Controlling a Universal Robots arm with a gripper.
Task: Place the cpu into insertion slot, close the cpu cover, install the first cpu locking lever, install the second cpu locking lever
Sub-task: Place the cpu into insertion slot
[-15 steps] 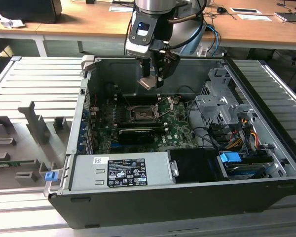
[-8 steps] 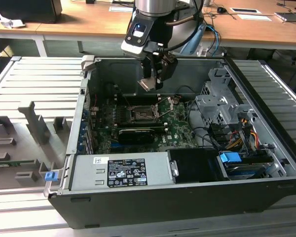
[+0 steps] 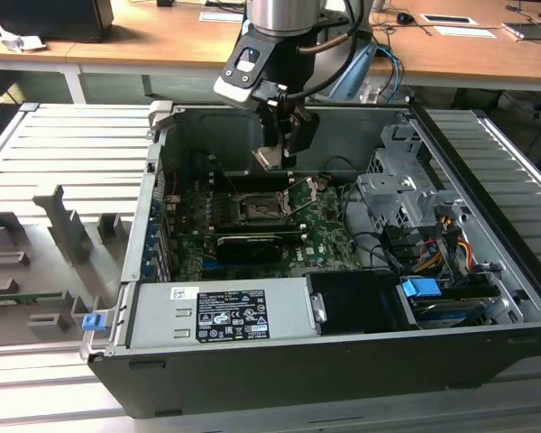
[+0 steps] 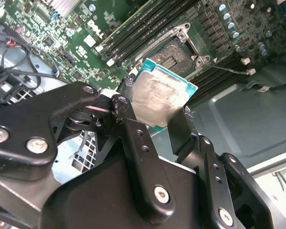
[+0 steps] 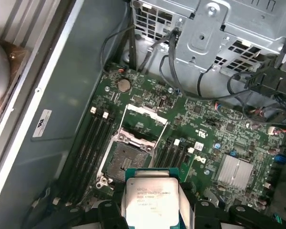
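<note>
My gripper (image 3: 278, 149) hangs inside the open computer case and is shut on the cpu (image 3: 268, 159), a thin square silver chip. In both wrist views the cpu (image 4: 161, 95) (image 5: 150, 195) sits between the black fingers (image 4: 128, 121), pinched at two opposite edges. The insertion slot (image 3: 258, 209) (image 5: 127, 160) (image 4: 173, 53) lies bare on the green motherboard, below the chip and apart from it. The cpu cover (image 5: 144, 125), a silver frame, stands raised on the slot's right side in the exterior view. A thin wire lever (image 4: 229, 69) sticks out beside the slot.
A grey power-supply box (image 3: 218, 312) lies along the case's near wall. A metal drive cage (image 3: 406, 194) with cables and a blue connector (image 3: 421, 293) fills the exterior view's right. Memory slots (image 5: 88, 138) flank the socket, and a finned heat sink (image 5: 234, 174) sits nearby.
</note>
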